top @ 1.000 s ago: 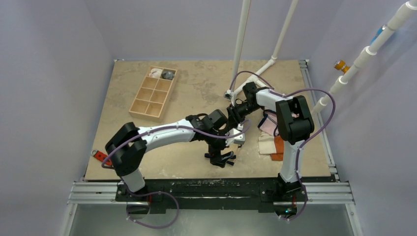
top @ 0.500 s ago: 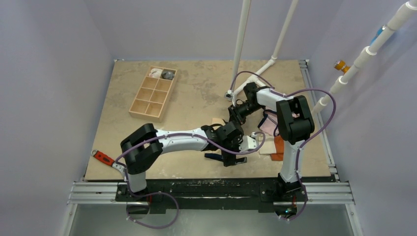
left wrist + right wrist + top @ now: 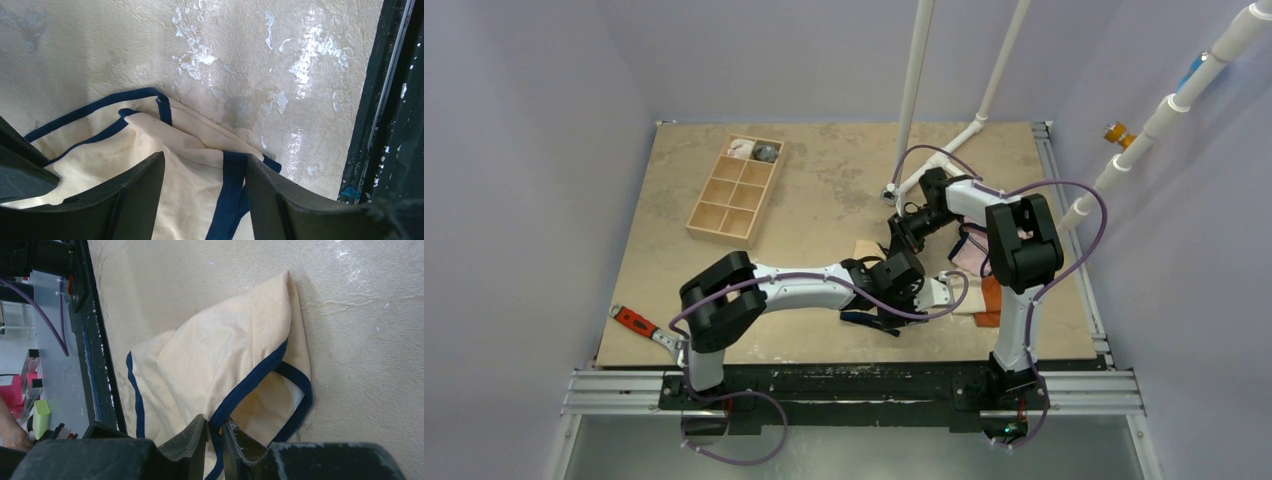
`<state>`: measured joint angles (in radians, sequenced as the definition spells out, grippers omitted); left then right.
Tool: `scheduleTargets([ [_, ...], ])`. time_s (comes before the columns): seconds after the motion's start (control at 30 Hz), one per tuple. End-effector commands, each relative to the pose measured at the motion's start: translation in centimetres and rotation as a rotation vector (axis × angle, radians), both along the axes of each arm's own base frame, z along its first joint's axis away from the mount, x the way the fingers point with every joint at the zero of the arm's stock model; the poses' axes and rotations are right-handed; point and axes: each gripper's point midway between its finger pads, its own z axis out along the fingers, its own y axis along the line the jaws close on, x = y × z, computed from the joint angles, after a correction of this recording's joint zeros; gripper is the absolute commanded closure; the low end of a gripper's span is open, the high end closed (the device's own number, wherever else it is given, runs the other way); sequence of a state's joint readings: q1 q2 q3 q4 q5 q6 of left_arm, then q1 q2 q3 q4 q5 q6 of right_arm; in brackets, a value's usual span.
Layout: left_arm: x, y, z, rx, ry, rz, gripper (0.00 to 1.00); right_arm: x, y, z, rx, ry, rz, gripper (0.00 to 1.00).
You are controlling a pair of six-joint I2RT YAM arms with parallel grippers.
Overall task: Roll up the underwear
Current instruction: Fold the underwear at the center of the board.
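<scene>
Underwear (image 3: 225,355), tan with a dark blue edge, lies in a crumpled heap on the table (image 3: 824,190), near the middle and close to the front, between the ends of the two arms. The right gripper (image 3: 215,436) has its jaws squeezed together on the blue edge of the underwear, and the cloth spreads out past them on the table. The left gripper (image 3: 205,200) is at the other side of the heap; its jaws stand apart, with tan cloth and a strip of blue edge in the gap between them. One corner of the underwear is folded over on itself. Just to the right of the heap, a pink cloth (image 3: 969,258), an orange cloth (image 3: 992,300) and a cream cloth (image 3: 964,300) lie close together. A wooden tray (image 3: 736,187) with small boxes sits far back on the left, and a red-handled tool (image 3: 636,322) lies near the front left corner
</scene>
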<state>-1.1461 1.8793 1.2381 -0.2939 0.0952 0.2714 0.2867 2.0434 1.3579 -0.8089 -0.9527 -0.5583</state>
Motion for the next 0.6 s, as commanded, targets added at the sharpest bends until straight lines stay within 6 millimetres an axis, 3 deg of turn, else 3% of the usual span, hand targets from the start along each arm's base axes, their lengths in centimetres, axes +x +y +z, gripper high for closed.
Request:
scheduleTargets([
  [0.0,0.1,-1.9,1.8,-0.052,-0.019,-0.004,0.45,0.5,-0.1,0.1,-0.009,-0.015,0.007,0.83],
  [0.27,-0.6,-2.0,2.7,-0.053,-0.003,-0.017,0.73,0.6,-0.3,0.0,-0.021,-0.020,0.003,0.83],
  [0.43,-0.9,-1.7,3.3,-0.050,0.006,-0.023,0.98,0.7,-0.5,0.2,-0.039,-0.027,-0.001,0.84],
  [0.57,-1.4,-1.3,3.6,-0.038,0.014,-0.032,1.00,0.9,-0.8,0.3,-0.061,-0.033,-0.006,0.85],
])
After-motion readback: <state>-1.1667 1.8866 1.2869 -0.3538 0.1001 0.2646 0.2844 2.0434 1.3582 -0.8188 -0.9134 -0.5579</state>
